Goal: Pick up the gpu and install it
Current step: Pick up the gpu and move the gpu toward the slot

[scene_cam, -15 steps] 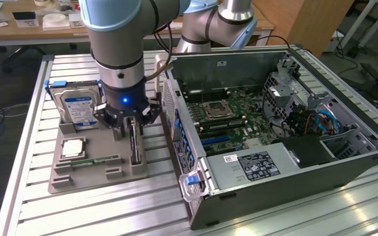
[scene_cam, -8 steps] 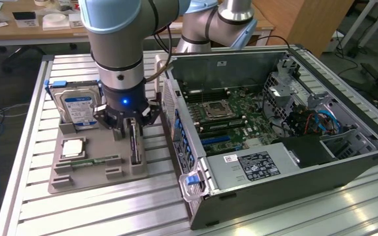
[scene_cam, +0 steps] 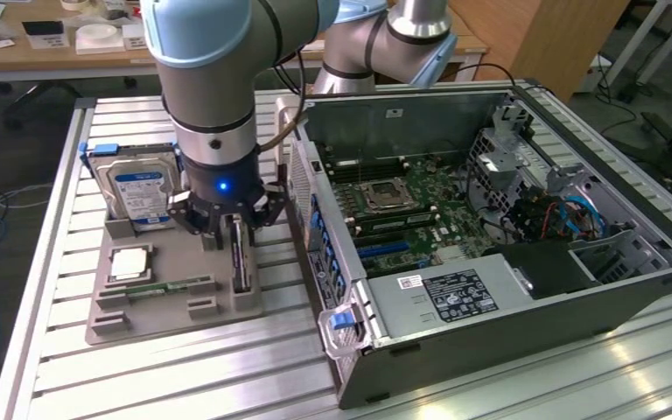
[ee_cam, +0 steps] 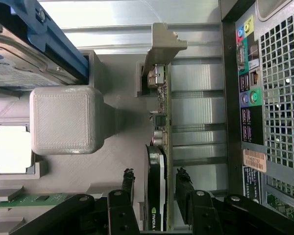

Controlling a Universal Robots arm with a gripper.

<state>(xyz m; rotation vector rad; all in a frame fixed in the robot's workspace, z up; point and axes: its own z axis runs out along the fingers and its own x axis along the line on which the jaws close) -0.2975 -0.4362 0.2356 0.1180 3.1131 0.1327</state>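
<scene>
While it stood on edge in the grey holder (scene_cam: pixel 161 319) beside the computer case (scene_cam: pixel 523 289), the gpu (ee_cam: pixel 161 132) showed a thin board, black shroud and metal bracket; the gripper (ee_cam: pixel 156 177) straddled it, fingers wide.

Slatted aluminium surface (scene_cam: pixel 137 376). Grey tray (scene_cam: pixel 120 331) sits near the surface's edge at the exterior view's left. Blue-labelled hard drive (scene_cam: pixel 137 188) stands upright in the tray's far slot. CPU chip (scene_cam: pixel 129 262) lies flat mid-tray, with green memory stick (scene_cam: pixel 167 287) just nearer. Open PC case (scene_cam: pixel 523 350) lies on its side toward the opposite edge. Motherboard (scene_cam: pixel 423 201) exposed, labelled power supply (scene_cam: pixel 453 293) at the near end, blue cables (scene_cam: pixel 576 214) inside.
</scene>
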